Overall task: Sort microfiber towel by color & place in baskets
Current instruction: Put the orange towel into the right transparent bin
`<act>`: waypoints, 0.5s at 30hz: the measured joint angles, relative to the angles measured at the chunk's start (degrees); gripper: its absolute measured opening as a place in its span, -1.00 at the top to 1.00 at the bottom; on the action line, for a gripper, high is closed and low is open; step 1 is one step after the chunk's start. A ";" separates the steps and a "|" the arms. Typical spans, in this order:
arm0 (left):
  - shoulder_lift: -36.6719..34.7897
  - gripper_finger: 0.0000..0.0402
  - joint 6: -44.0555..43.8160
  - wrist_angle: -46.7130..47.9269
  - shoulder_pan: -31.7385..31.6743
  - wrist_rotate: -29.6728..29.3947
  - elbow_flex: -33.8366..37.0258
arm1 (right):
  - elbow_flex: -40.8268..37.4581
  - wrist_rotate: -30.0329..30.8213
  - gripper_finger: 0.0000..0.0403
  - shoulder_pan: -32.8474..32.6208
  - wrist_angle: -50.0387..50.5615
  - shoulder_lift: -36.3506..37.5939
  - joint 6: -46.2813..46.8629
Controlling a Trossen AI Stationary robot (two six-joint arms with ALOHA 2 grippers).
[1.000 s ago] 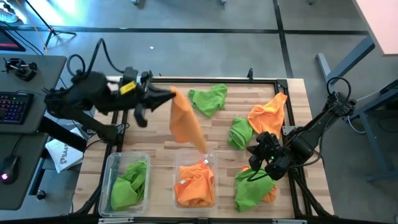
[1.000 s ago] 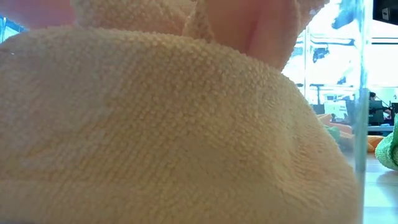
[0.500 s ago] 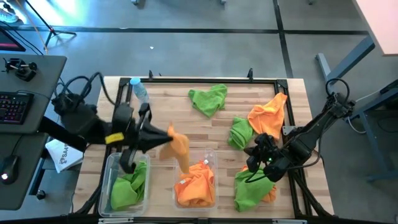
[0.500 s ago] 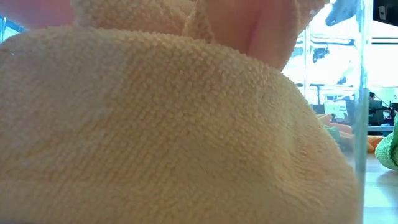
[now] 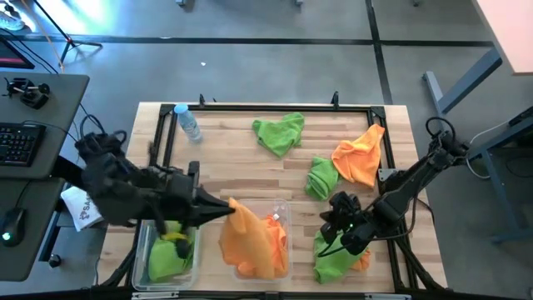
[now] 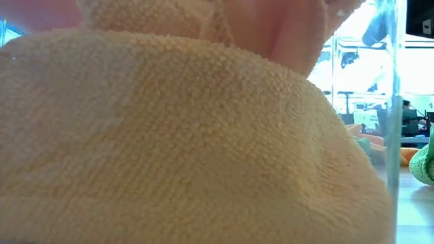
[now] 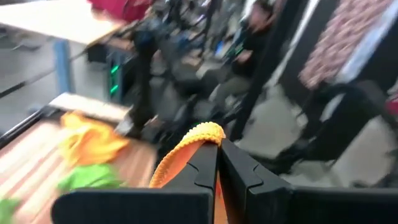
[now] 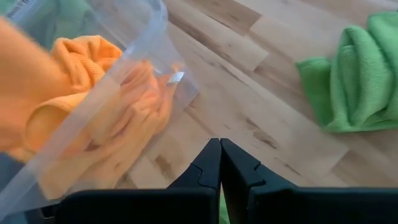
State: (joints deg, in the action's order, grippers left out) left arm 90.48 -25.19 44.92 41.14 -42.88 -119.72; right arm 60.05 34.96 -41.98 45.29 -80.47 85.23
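Overhead view of a wooden tabletop [image 5: 225,167] with two clear tubs at its near edge. The left claw [image 5: 223,208] is clenched on an orange towel [image 5: 248,237], which drapes over the tub of orange cloths [image 5: 284,212]; in the left wrist view the orange fabric [image 7: 186,144] is pinched between the closed fingers. The neighbouring tub [image 5: 150,221] to the left holds a green towel [image 5: 166,257]. The right claw [image 5: 333,229] is clenched, with a green cloth [image 5: 337,258] lying on the table directly below it, over an orange one, at the near right corner. Loose on the tabletop lie a green towel [image 5: 279,133], another green towel [image 5: 321,177] and an orange towel [image 5: 360,157]. A small water bottle [image 5: 188,123] lies near the far left corner.
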 joint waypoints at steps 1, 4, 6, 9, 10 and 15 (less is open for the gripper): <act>0.48 1.00 -1.13 2.04 -0.62 -0.26 0.00 | 0.00 -0.01 1.00 0.00 -0.48 0.00 0.00; 2.22 1.00 -3.19 7.16 -2.21 -0.61 0.00 | 0.00 -0.05 1.00 0.00 -1.29 0.00 0.00; 3.68 1.00 -3.28 9.63 -3.34 -0.64 0.00 | 0.00 -0.05 1.00 0.00 -1.64 0.00 0.00; 6.47 1.00 -4.01 11.63 -4.95 1.89 0.00 | 0.00 -0.03 1.00 0.00 -2.13 0.00 0.00; 7.55 1.00 -4.61 11.62 -5.33 3.69 0.00 | 0.00 -0.03 1.00 0.00 -2.25 0.00 0.00; 13.25 1.00 -6.00 11.48 -5.15 16.90 0.00 | 0.00 -0.05 1.00 0.00 -2.74 0.00 0.00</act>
State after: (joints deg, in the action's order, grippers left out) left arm 103.73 -31.18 56.40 35.99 -25.98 -119.72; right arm 60.05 34.92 -41.98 42.55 -80.47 85.23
